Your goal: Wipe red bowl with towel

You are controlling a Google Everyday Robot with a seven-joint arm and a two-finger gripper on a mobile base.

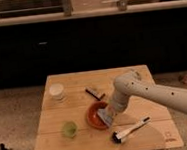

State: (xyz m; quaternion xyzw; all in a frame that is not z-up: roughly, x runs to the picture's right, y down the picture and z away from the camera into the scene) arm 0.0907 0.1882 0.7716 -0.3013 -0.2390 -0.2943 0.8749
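The red bowl (95,114) sits near the middle of the wooden table (84,141). My white arm reaches in from the right, and my gripper (110,113) is at the bowl's right rim. A grey-blue towel (106,117) hangs at the gripper's tip, over the bowl's right side. The arm hides the fingers.
A white cup (57,91) stands at the back left. A small green cup (69,129) stands left of the bowl. A dark flat item (95,93) lies behind the bowl. A black and white brush (129,130) lies at the front right.
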